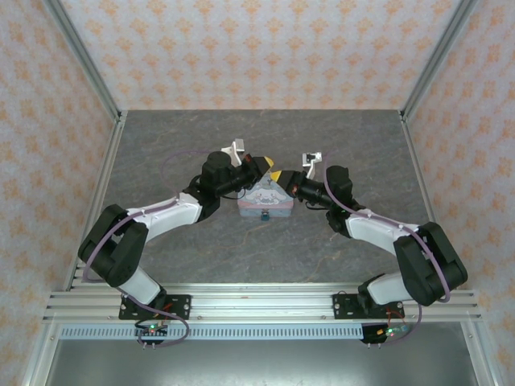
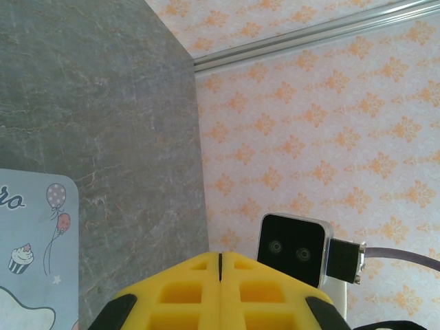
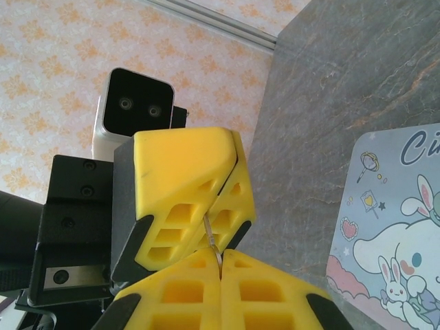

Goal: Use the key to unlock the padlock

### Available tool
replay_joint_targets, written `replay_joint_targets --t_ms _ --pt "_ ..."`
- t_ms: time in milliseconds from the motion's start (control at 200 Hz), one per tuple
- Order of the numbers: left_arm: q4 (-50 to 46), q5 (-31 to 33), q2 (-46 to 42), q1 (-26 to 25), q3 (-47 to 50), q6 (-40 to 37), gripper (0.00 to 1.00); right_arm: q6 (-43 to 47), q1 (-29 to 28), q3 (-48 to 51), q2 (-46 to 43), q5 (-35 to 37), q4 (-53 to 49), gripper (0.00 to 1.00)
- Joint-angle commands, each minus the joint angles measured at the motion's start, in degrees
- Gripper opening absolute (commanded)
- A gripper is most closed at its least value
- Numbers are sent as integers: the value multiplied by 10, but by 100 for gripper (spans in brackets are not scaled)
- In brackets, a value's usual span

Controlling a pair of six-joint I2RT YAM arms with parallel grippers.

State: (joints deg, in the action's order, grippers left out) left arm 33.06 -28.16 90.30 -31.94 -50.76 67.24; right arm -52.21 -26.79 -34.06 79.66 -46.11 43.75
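Observation:
Over the back of the pale blue cartoon tin (image 1: 264, 198), my two grippers meet tip to tip. The right gripper (image 3: 220, 253) is shut on the key (image 3: 212, 236), a thin grey metal sliver whose looped end sits in its tips. The shaft of the key runs up into the seam of my left gripper (image 3: 218, 196), which is shut as well. In the left wrist view the left gripper (image 2: 220, 256) shows its yellow fingers (image 2: 182, 292) pressed together, with the key hidden. The padlock (image 1: 264, 215), a tiny teal thing, hangs at the tin's near side.
The tin (image 3: 392, 261) lies on the grey stone-patterned table (image 1: 161, 145); its lid also shows in the left wrist view (image 2: 34, 261). Metal frame posts (image 1: 88, 72) and patterned walls enclose the table. The right wrist's camera (image 2: 292, 246) sits just past my left fingertips.

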Motion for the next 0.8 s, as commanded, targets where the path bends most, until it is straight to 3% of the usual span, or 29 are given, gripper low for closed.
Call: replay_joint_targets --t_ms 0,310,470,510,556,601,676,796 --pt "-4 -8 6 -10 -20 -3 0 20 -4 6 -15 -27 10 0" --pt "-7 8 -9 -10 -6 -5 0 26 -2 24 -43 58 -23 0" --pt "-20 26 -22 -11 4 -4 0 11 -1 27 -46 69 -13 0" --pt "-32 33 -26 -9 4 -3 21 8 -1 28 -47 68 -10 0" --pt "-38 41 -32 -8 8 -1 60 6 -1 28 -47 69 -9 0" --pt "-43 53 -41 -5 15 2 84 3 -2 29 -48 71 -11 0" --pt "-48 67 -61 5 29 3 98 0 -1 32 -50 75 -11 0" --pt "-80 73 -97 23 41 -9 100 -2 -1 34 -53 76 -15 0"
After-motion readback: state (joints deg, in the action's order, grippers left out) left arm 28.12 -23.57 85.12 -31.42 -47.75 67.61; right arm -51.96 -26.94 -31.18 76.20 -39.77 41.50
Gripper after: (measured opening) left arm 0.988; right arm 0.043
